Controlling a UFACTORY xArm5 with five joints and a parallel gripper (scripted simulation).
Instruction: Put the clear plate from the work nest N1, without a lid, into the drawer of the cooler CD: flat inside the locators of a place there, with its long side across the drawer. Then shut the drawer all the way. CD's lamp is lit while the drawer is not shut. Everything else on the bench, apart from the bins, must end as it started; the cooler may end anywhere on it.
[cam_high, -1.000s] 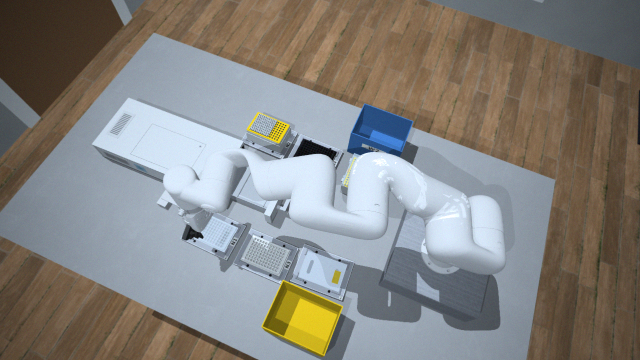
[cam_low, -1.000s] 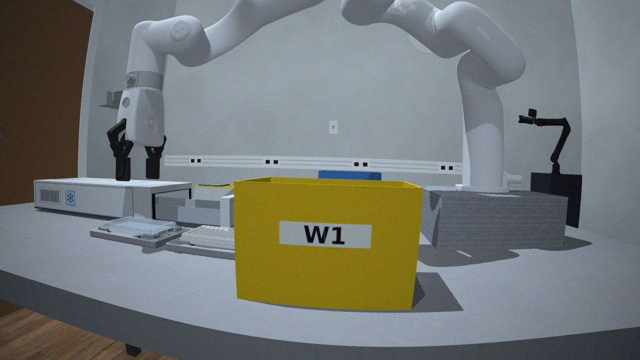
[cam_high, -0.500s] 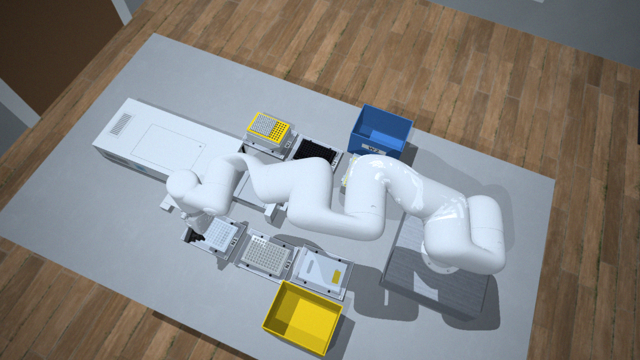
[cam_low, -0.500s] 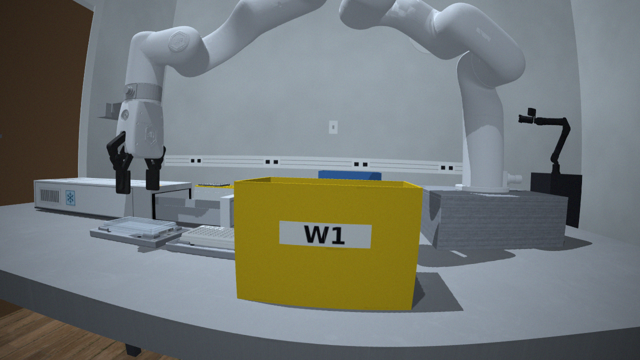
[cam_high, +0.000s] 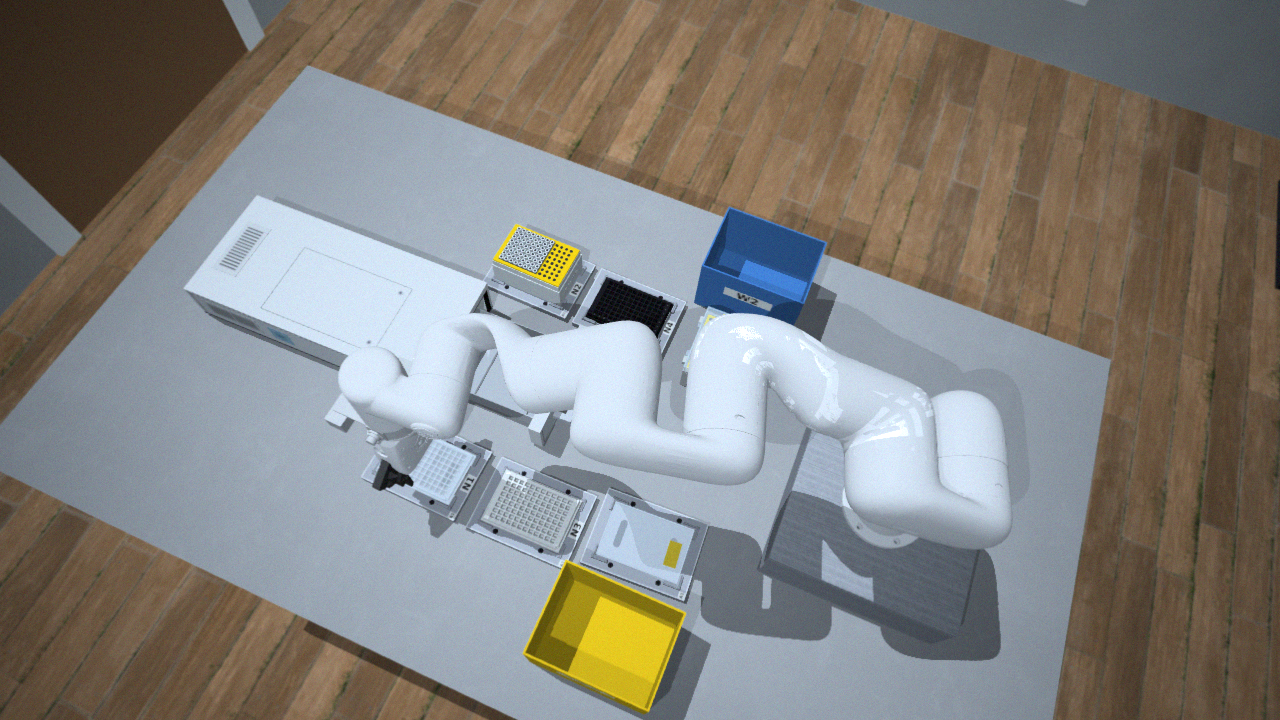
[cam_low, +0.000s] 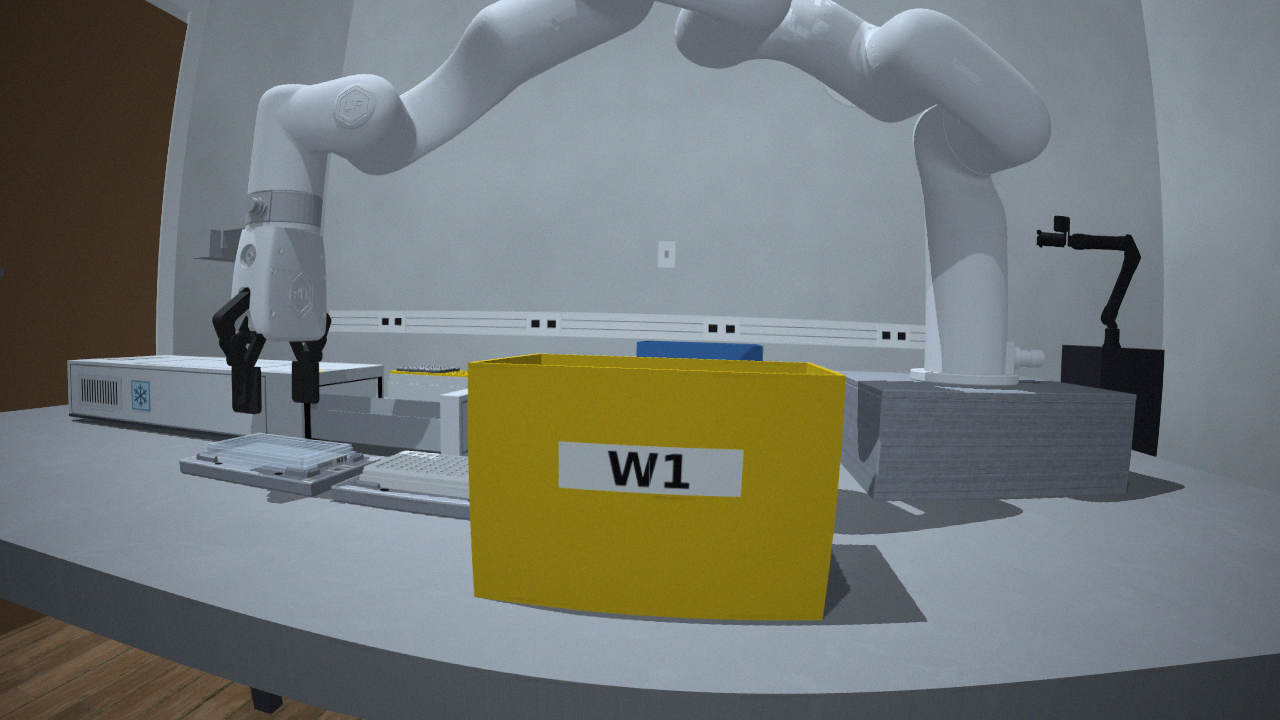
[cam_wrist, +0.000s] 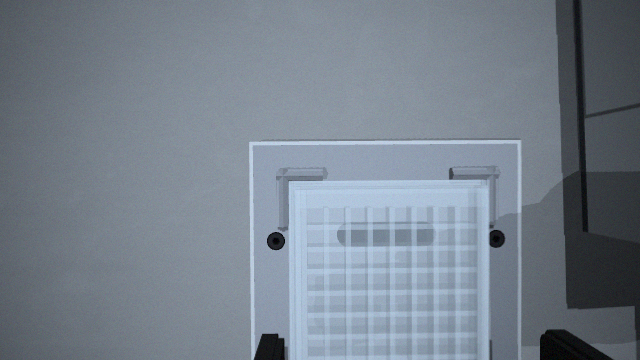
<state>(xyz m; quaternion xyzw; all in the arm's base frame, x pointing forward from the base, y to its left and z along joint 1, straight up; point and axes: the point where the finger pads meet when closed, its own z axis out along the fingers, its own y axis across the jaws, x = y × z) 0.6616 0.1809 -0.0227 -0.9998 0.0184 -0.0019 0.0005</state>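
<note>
Your claw (cam_low: 271, 383) hangs fully open and holds nothing, just above the clear plate (cam_low: 275, 448). That plate lies flat in work nest N1 (cam_high: 465, 488) on the surface (cam_high: 223, 501), beside the cooler CD (cam_low: 183, 386).

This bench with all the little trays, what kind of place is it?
Most likely a lab automation bench. Multi-well plates sit in numbered nests, a cooler bears a snowflake mark, and labelled bins, W1 and W2, stand nearby.
</note>
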